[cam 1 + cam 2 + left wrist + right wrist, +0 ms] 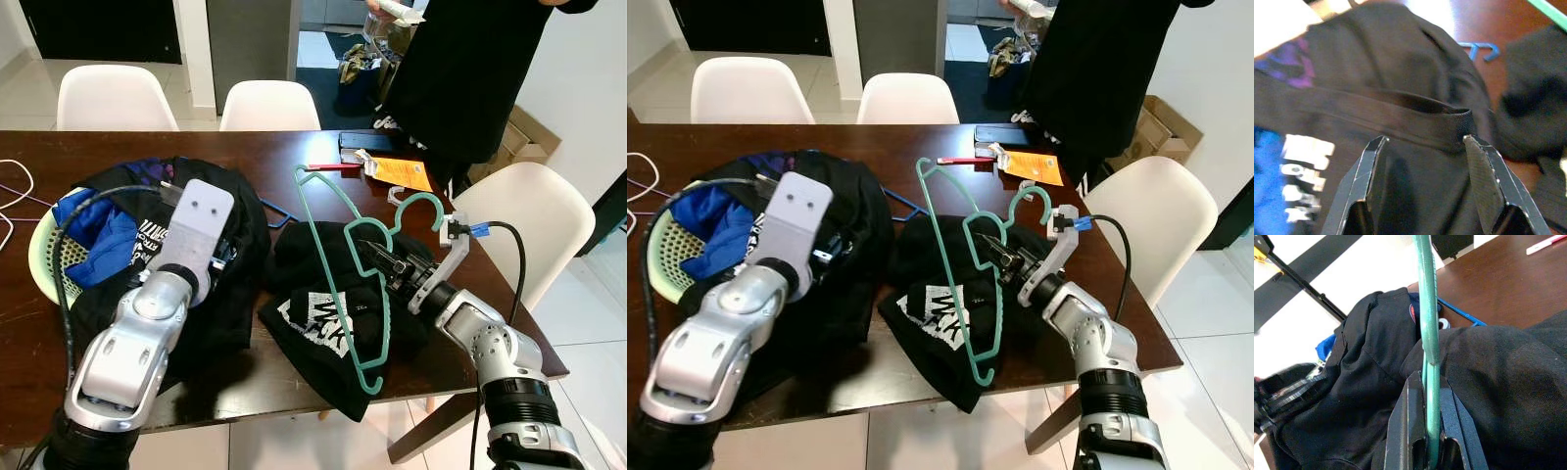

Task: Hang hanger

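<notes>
The right hand (384,262) is clamped tight on one green hanger (338,264), holding it tilted above a black printed garment (323,318) on the table (294,152). The left hand (1422,147) is spread wide over a second black garment (225,225) that spills from one pale laundry basket (44,259). Three white chairs (269,106) stand around the table.
</notes>
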Controlling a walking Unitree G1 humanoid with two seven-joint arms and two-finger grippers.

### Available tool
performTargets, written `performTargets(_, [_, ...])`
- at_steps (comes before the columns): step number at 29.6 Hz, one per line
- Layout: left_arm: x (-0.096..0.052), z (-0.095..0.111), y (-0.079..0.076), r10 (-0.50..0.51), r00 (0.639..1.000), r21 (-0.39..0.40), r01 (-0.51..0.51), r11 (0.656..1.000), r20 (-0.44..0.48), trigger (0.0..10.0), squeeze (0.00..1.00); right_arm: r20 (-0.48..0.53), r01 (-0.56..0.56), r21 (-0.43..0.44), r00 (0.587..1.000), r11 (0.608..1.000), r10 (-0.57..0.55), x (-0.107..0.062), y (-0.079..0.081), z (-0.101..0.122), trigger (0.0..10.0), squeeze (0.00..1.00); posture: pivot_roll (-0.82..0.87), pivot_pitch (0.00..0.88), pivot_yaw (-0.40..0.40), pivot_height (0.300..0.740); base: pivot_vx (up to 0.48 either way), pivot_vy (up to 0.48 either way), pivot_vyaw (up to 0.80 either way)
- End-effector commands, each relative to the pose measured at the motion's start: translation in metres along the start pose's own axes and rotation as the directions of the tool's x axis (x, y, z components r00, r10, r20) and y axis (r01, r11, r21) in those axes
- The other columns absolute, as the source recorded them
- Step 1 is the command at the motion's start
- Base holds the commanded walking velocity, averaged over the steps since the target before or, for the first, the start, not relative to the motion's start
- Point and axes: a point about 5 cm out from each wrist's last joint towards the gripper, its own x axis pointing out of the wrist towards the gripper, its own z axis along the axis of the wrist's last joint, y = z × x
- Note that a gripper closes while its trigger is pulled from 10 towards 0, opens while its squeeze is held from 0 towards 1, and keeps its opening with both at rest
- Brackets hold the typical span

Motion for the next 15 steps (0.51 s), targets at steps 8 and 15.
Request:
performTargets(8, [0.0052, -0.0093, -0.0118, -0.059, 0.998, 0.001, 0.059, 0.998, -0.033, 10.0, 0.0, -0.014, 0.017, -0.01, 1.0, 1.0, -0.017, -0.005, -0.0018, -0.0003, 10.0, 0.0, 0.08, 0.087, -0.088, 0.74, 0.0, 0.0, 0.0])
performTargets(15, [0.0062, -0.0061, -0.0051, -0.027, 1.0, 0.014, 0.027, 1.0, -0.012, 10.0, 0.0, -0.015, 0.021, -0.013, 1.0, 1.0, -0.021, -0.0057, -0.0023, 0.0001, 10.0, 0.0, 0.08, 0.089, -0.088, 0.74, 0.0, 0.0, 0.0])
